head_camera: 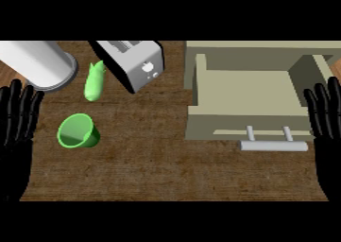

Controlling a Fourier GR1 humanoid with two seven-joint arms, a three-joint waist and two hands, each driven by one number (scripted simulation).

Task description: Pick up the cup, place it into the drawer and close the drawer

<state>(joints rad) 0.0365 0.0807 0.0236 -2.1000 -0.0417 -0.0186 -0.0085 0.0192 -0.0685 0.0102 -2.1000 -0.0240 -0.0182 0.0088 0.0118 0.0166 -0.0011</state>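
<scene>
The green cup (77,132) looks light and rigid; its rim offers the likeliest hold. Both the left hand (12,124) and right hand (330,124) rest with straight fingers, holding nothing.

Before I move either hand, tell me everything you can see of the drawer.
The drawer is a pale beige box that looks like painted wood or plastic, pulled open from its cabinet at the counter's right side. Its inside shows bare, with nothing in it. Low walls run around the tray, and the front panel faces the robot. A light grey bar handle stands off that panel on two short posts. Nothing touches the drawer; the right hand rests open beside it, fingers up.
</scene>
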